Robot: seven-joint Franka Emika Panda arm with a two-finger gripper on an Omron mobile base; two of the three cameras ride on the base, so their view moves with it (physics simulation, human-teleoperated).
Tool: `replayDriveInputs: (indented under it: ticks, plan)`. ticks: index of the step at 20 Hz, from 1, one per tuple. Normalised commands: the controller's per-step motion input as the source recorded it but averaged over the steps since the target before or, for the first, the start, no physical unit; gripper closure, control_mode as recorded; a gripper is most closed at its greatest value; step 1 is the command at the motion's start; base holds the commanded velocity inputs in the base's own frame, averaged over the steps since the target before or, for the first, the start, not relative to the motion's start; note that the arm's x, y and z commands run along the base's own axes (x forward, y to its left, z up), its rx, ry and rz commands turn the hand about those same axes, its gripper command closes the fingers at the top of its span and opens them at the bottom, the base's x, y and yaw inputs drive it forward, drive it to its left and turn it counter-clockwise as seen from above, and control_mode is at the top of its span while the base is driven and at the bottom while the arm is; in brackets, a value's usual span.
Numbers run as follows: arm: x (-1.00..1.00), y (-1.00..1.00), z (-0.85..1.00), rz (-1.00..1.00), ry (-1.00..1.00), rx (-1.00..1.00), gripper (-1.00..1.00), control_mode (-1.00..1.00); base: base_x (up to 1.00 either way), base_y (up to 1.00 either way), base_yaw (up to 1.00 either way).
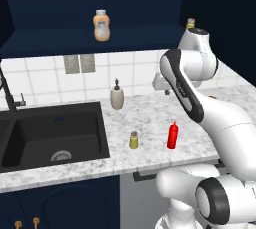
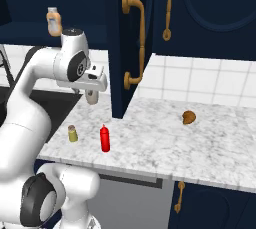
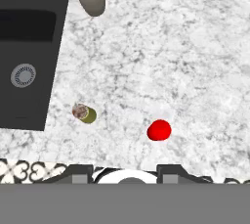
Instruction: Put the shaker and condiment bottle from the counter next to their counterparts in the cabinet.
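We hover above the tabletop (image 3: 195, 71), end effector (image 3: 131, 171) open and empty.
The shaker (image 3: 85, 113) sits lower left, the condiment bottle (image 3: 159, 130) lower centre, just above our fingertips.

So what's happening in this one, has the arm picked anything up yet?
Not yet. The gripper hangs open and empty above the counter, looking down on it. The shaker and the red condiment bottle both stand upright near the counter's front edge, a little apart, to the right of the black sink. Up in the cabinet, the orange-beige bottle sits on the shelf.
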Motion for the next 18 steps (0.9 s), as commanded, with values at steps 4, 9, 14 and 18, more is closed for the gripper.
replayDriveInputs:
  ticks: [4,9,14,18]
  plan:
    - [-0.07,0.0,0.0,0.0,-0.02,0.0,-1.0,-1.0,0.0,0.0,0.0]
    - [-0.25,0.0,0.0,-0.04,-0.09,0.0,-1.0,-1.0,0.0,0.0,0.0]
    - [-0.39,0.0,0.0,-0.06,-0.16,0.0,-1.0,-1.0,0.0,0.0,0.0]
    - [-0.36,0.0,0.0,-0.11,-0.13,0.0,-1.0,-1.0,0.0,0.0,0.0]
